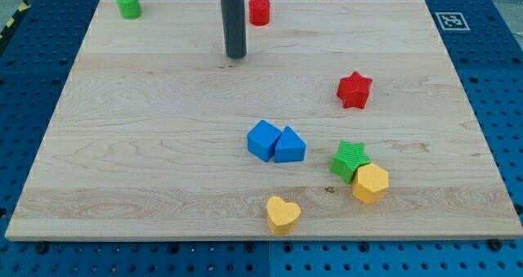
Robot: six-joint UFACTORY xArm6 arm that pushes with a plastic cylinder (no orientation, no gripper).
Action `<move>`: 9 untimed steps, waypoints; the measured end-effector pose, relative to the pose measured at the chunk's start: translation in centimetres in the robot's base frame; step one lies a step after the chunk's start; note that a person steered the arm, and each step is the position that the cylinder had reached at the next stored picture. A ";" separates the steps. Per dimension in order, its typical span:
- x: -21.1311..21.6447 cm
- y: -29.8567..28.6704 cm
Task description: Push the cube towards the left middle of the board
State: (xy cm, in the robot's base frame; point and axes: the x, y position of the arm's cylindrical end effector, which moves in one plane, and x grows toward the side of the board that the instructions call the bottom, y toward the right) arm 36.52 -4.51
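Observation:
A blue cube (263, 140) lies a little below the board's middle, touching a blue triangular block (290, 145) on its right. My tip (236, 55) rests on the board near the view's top, well above the cube and slightly to its left. It touches no block. A red cylinder (259, 11) stands just right of the rod near the top edge.
A green cylinder (128, 4) stands at the top left corner. A red star (355, 90) lies right of the middle. A green star (350, 159), a yellow hexagon (370, 183) and a yellow heart (283, 214) lie at the lower right. The wooden board (122, 146) ends in blue pegboard.

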 end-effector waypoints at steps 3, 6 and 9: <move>4.0 -3.0; 16.0 -6.7; 16.0 0.2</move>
State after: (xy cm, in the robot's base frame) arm 52.52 -4.34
